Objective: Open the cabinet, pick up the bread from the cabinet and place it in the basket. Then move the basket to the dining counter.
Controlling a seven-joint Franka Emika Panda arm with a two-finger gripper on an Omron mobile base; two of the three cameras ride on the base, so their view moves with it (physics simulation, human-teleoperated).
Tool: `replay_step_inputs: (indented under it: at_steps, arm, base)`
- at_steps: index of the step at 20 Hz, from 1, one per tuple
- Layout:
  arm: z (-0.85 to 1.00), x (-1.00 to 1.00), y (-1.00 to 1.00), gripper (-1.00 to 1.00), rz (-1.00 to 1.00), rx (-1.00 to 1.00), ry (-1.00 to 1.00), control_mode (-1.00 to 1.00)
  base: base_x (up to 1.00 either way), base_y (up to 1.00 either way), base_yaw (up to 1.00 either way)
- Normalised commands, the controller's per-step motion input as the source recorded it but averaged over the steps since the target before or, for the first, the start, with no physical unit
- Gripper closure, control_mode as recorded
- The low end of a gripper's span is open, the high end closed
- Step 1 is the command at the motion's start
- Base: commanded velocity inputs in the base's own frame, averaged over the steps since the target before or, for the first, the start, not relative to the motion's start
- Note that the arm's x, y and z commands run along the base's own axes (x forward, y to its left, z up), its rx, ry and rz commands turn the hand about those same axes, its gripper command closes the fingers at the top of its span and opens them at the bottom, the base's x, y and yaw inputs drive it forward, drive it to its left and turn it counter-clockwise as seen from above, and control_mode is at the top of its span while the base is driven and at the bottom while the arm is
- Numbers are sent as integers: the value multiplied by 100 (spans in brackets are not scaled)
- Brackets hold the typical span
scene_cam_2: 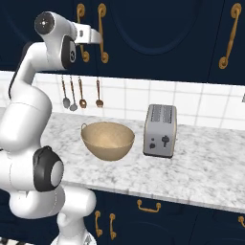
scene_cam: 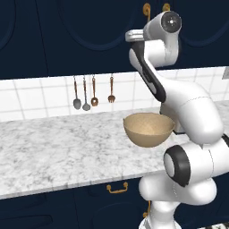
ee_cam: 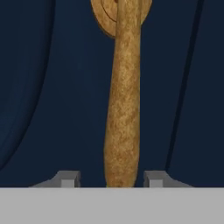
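1. Cabinet (scene_cam_2: 158, 33) fronts in dark navy with arched panels run along the top of both base views, closed, above a band of white wall tiles (scene_cam_2: 201, 103).
2. Beneath the tiles lies a white-grey marble counter (scene_cam: 53, 152) over navy drawers with brass pulls (scene_cam_2: 149, 206).
3. On that counter the tan basket (scene_cam_2: 107, 139) stands upright, with a silver toaster (scene_cam_2: 160, 130) just beside it in the right base view.
4. Four utensils (scene_cam: 93, 94) hang on the tiled wall behind the basket.
5. At the cabinet door, the gripper (ee_cam: 112, 178) is raised; its two fingertips (ee_cam: 68, 178) stand on either side of the long brass handle (ee_cam: 123, 109), with a little space on each side, not clamped on it.
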Motion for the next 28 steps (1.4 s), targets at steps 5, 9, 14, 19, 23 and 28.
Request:
replay_step_inputs:
  at_steps: [5, 9, 14, 19, 23, 28]
  arm:
    - [0, -24, 7, 100, 0, 0, 0, -100]
    - [0, -91, 44, 100, -8, 0, 0, -100]
    - [0, -100, 69, 100, -18, -1, 0, -100]
    - [0, -100, 72, 100, -22, -3, 2, -100]
    - [0, -100, 89, 100, -22, -8, 4, -100]
    - [0, -97, 87, 100, -20, -10, 10, -100]
  base:
    - [0, 0, 0]
    - [0, 0, 0]
    - [0, 0, 0]
    - [0, 0, 0]
    - [0, 0, 0]
    - [0, 0, 0]
